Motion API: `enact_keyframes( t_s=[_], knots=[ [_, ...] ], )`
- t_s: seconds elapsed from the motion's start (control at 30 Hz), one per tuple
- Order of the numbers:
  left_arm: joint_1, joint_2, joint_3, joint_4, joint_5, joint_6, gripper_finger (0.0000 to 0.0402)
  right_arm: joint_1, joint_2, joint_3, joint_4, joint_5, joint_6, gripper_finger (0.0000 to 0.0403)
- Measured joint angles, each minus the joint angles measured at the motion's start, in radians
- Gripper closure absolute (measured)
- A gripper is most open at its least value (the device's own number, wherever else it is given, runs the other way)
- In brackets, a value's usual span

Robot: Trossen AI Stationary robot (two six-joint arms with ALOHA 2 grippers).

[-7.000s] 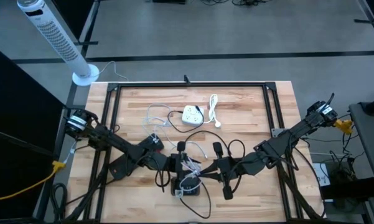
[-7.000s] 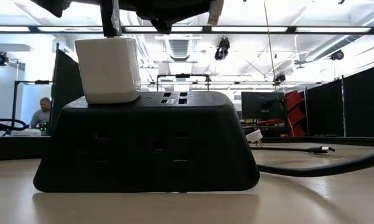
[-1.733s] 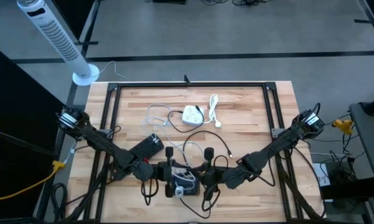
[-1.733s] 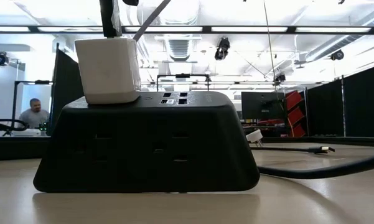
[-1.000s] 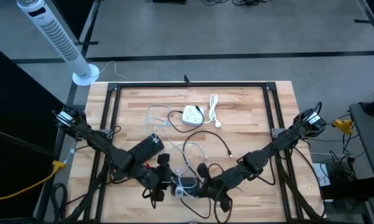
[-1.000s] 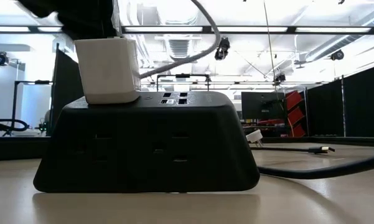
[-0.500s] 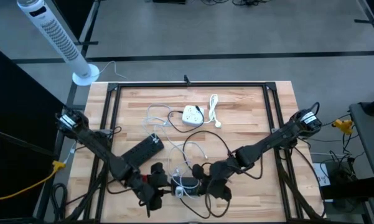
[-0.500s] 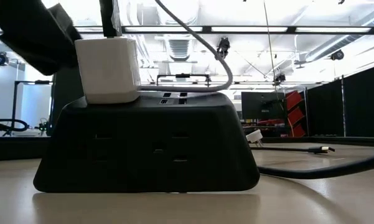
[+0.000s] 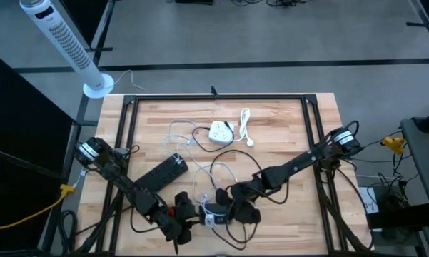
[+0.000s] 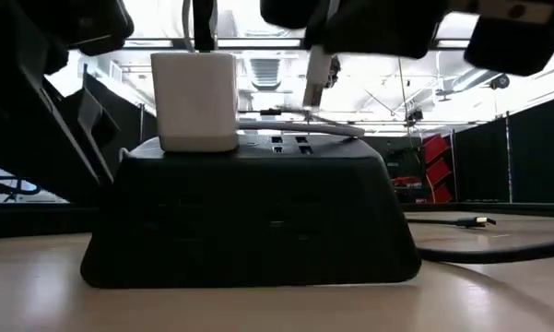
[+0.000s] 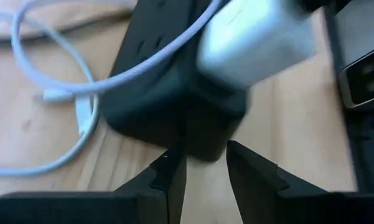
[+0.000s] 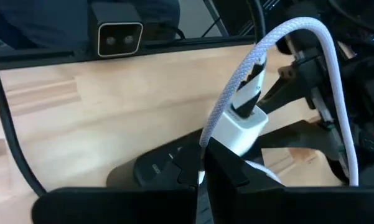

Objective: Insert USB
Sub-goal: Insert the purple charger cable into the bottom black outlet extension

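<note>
Two claws: both worked at the table's near edge.
Right gripper (image 12: 202,163): my fingers were shut on the braided USB cable (image 12: 286,37), its plug hanging just above the black power strip (image 10: 249,217).
Left gripper (image 11: 202,163): partly open by the strip's end; whether it truly pinched it, I could not tell.
White charger (image 10: 195,101): upright in the strip, beside the USB ports (image 10: 290,143).
Advice: I judged a straight, slow descent best, plug square to the port.
</note>
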Motion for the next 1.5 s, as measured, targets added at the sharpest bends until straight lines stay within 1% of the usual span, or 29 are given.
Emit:
enact_keyframes(
  t_s=[0.13, 0.27, 0.5, 0.67, 0.77, 0.87, 1.0, 1.13, 1.2, 1.3, 1.37, 1.43, 1.5],
  knots=[
    [0.000, 0.010, 0.000, 0.017, -0.006, -0.024, 0.0299, -0.014, 0.013, 0.008, -0.007, -0.014, 0.011, 0.0403],
    [-0.001, 0.031, 0.000, 0.029, -0.039, -0.020, 0.0299, -0.014, -0.007, 0.009, -0.042, -0.011, 0.018, 0.0403],
    [-0.001, 0.022, 0.000, -0.042, -0.047, -0.017, 0.0300, 0.038, -0.093, 0.010, -0.139, 0.093, 0.070, 0.0403],
    [-0.002, -0.010, 0.000, -0.103, -0.051, -0.015, 0.0300, 0.079, -0.140, 0.010, -0.190, 0.099, 0.091, 0.0403],
    [0.001, -0.021, 0.000, -0.142, -0.080, -0.004, 0.0300, 0.093, -0.143, 0.010, -0.195, 0.089, 0.091, 0.0403],
    [0.004, -0.029, 0.000, -0.117, -0.082, 0.039, 0.0300, 0.096, -0.142, 0.010, -0.186, 0.089, 0.120, 0.0403],
    [0.004, -0.069, 0.000, -0.014, -0.098, 0.177, 0.0300, 0.100, -0.142, 0.010, -0.164, 0.081, 0.120, 0.0403],
    [0.008, -0.123, 0.000, 0.172, -0.089, 0.464, 0.0301, 0.101, -0.142, 0.034, -0.170, -0.021, 0.119, 0.0403],
    [0.016, -0.155, 0.000, 0.269, -0.041, 0.596, 0.0304, 0.105, -0.142, 0.053, -0.174, -0.052, 0.121, 0.0403],
    [0.040, -0.176, 0.001, 0.353, 0.055, 0.728, 0.0312, 0.113, -0.141, 0.095, -0.174, -0.055, 0.128, 0.0403],
    [0.057, -0.176, 0.001, 0.398, 0.117, 0.782, 0.0317, 0.116, -0.141, 0.129, -0.169, -0.055, 0.137, 0.0403],
    [0.074, -0.176, 0.001, 0.429, 0.180, 0.800, 0.0322, 0.116, -0.141, 0.160, -0.171, -0.052, 0.143, 0.0403],
    [0.085, -0.175, 0.001, 0.437, 0.212, 0.808, 0.0327, 0.118, -0.141, 0.192, -0.170, -0.042, 0.143, 0.0403]
  ],
)
